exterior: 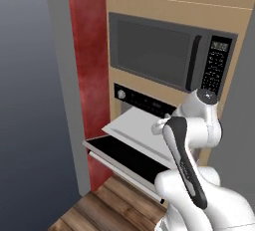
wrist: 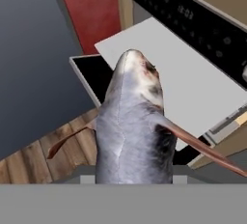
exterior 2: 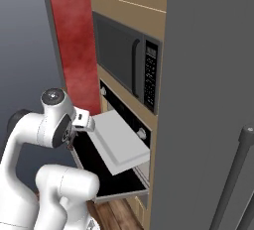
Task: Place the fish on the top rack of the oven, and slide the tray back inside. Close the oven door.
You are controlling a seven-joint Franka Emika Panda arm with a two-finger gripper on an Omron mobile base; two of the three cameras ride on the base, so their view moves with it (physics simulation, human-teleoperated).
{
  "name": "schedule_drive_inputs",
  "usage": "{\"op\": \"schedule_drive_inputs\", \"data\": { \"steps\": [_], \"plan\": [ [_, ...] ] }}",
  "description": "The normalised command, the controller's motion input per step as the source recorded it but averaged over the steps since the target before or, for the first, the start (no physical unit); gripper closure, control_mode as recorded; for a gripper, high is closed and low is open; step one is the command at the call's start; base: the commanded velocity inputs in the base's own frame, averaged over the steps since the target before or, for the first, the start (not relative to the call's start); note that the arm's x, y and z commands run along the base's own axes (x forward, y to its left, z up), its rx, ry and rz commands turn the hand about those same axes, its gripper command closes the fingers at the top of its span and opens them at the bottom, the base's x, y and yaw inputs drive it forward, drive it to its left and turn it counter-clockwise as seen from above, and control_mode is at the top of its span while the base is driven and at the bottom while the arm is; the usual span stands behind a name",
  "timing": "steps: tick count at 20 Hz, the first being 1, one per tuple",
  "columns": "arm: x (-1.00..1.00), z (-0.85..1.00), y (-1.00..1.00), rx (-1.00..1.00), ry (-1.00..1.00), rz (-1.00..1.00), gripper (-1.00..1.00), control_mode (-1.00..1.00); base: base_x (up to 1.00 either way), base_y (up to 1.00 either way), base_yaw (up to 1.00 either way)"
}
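Note:
The grey fish [wrist: 132, 121] looms large in the hand view, head pointing away and thin reddish fins spread to both sides. It hides the fingertips, and my gripper [exterior 2: 85, 121] is shut on it. The fish hangs in front of the front edge of the tray [wrist: 193, 78], which is the top rack, a pale silver sheet pulled out of the oven [exterior: 144, 100]. The tray [exterior: 139, 128] [exterior 2: 121, 140] juts out above the oven door [exterior: 124, 153] [exterior 2: 109, 179], which lies folded down and open. My hand is at the tray's left front edge.
A grey microwave [exterior: 154, 51] with a keypad sits above the oven. A red wall panel [exterior: 89, 75] stands to the left, with wooden floor [exterior: 114, 205] below the door. A tall grey fridge [exterior 2: 208, 100] with a bar handle rises on the right.

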Motion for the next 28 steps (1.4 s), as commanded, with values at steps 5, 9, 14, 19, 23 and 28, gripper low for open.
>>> {"op": "schedule_drive_inputs", "data": {
  "steps": [5, 9, 14, 19, 23, 28],
  "plan": [
    [0.29, -0.34, 0.15, -0.08, 0.03, 0.09, 1.00, -1.00, 0.00, 0.00, 0.00],
    [0.34, -0.26, -0.09, -0.04, 0.09, 0.18, 1.00, -1.00, 0.00, 0.00, 0.00],
    [0.47, -0.16, -0.01, -0.08, 0.13, 0.15, 1.00, -1.00, 0.00, 0.00, 0.00],
    [0.59, -0.26, 0.02, -0.14, 0.03, 0.01, 1.00, -1.00, 0.00, 0.00, 0.00],
    [0.51, -0.30, 0.00, -0.09, 0.00, 0.00, 1.00, -1.00, 0.00, 0.00, 0.00],
    [0.51, -0.32, 0.00, -0.06, 0.00, 0.00, 1.00, -1.00, 0.00, 0.00, 0.00]
  ]
}}
